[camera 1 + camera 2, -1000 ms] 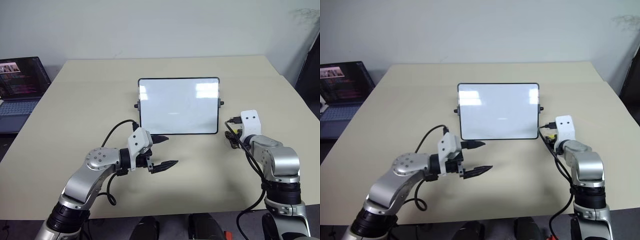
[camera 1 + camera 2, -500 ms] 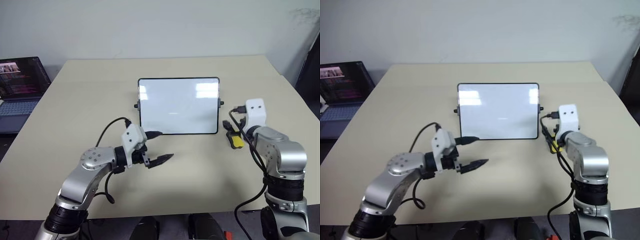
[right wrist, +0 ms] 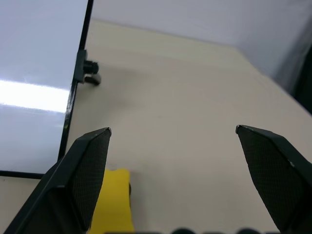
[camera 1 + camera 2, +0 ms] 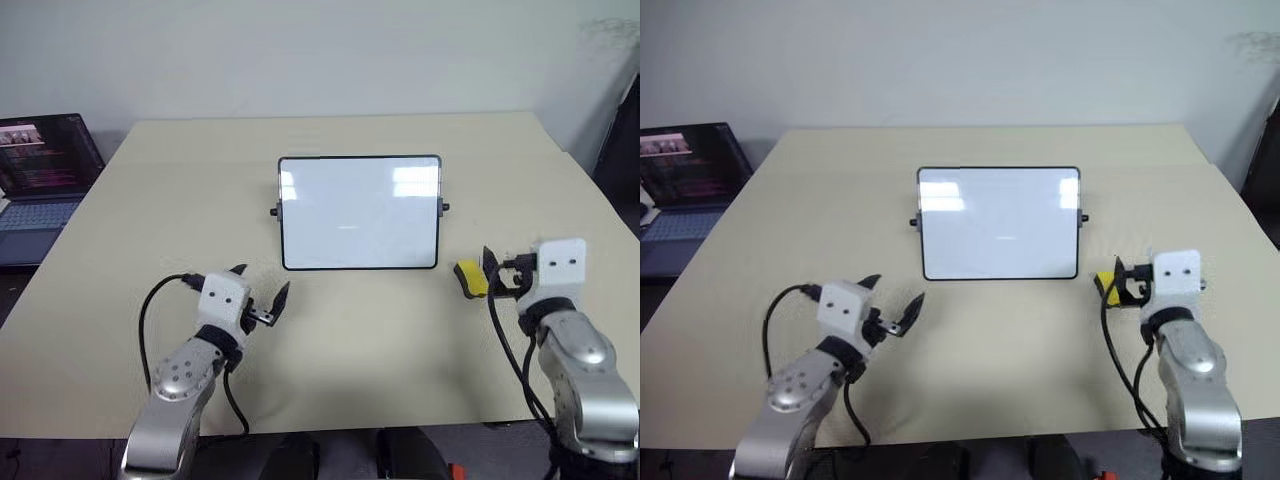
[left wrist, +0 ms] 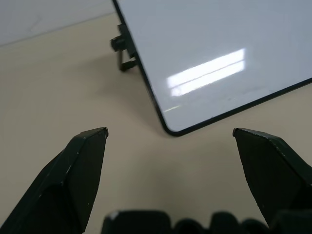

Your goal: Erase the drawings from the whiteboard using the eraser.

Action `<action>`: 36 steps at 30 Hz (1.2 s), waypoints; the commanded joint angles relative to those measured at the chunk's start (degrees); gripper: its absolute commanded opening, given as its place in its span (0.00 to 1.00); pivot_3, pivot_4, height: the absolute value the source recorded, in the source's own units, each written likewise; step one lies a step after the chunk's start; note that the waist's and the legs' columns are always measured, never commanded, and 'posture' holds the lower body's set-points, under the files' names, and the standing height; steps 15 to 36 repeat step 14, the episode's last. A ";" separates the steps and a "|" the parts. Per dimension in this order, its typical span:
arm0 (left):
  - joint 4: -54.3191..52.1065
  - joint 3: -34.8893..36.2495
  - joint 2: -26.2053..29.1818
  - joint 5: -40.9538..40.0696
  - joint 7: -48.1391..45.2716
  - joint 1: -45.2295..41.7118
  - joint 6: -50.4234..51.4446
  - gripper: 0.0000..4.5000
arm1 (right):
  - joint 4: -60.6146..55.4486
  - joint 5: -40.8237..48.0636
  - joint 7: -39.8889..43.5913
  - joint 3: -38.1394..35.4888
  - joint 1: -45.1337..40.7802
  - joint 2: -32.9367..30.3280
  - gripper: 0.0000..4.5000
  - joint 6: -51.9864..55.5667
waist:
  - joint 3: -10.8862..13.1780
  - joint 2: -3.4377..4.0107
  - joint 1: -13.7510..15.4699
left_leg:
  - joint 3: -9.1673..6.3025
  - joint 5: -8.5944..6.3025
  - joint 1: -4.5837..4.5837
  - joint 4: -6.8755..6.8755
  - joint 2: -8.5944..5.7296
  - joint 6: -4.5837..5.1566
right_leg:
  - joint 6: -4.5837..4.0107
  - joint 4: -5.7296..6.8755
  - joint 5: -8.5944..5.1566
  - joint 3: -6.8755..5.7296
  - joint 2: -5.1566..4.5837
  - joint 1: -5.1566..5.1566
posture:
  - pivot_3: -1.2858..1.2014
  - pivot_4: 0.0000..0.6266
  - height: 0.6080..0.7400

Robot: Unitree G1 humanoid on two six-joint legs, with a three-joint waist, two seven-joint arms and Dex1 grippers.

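Observation:
The whiteboard [image 4: 360,212] stands propped on the table's middle, its glossy white face blank with no drawings showing. The yellow eraser [image 4: 470,279] lies flat on the table by the board's lower right corner. My right gripper [image 4: 497,277] hovers just right of the eraser, pointing level, open and holding nothing. In the right wrist view the eraser [image 3: 114,200] lies beside one finger, not between the two. My left gripper [image 4: 262,285] is open and empty, short of the board's lower left corner [image 5: 170,129].
An open laptop [image 4: 40,170] sits off the table's left side. A dark object [image 4: 618,150] stands past the right edge. Black cables loop from both wrists. Bare beige tabletop [image 4: 370,340] lies between the grippers and in front of the board.
My right gripper has let go of the eraser, lifted and drawn back, leaving it on the table. My left gripper swung from pointing right to pointing forward and moved left.

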 commanded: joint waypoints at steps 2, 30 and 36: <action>-5.73 3.70 0.14 4.15 3.72 5.92 -1.28 1.00 | -3.44 -2.25 -1.66 0.97 7.13 2.19 0.99 -8.94 | 0.00 0.00 -0.05 | 0.01 0.00 0.02 0.00 0.01 0.01 | 0.00 0.04 0.00 -0.01 0.02 0.00 | 0.52 0.24 1.00; -17.13 10.52 1.19 1.85 0.79 14.62 4.78 1.00 | -3.19 -2.01 0.15 5.40 11.54 4.15 0.99 -9.70 | 0.03 -0.04 0.07 | -0.04 0.01 0.03 0.03 0.05 0.01 | 0.21 0.03 -0.21 -0.09 0.08 0.09 | 0.52 0.24 1.00; -17.13 10.52 1.19 1.85 0.79 14.62 4.78 1.00 | -3.19 -2.01 0.15 5.40 11.54 4.15 0.99 -9.70 | 0.03 -0.04 0.07 | -0.04 0.01 0.03 0.03 0.05 0.01 | 0.21 0.03 -0.21 -0.09 0.08 0.09 | 0.52 0.24 1.00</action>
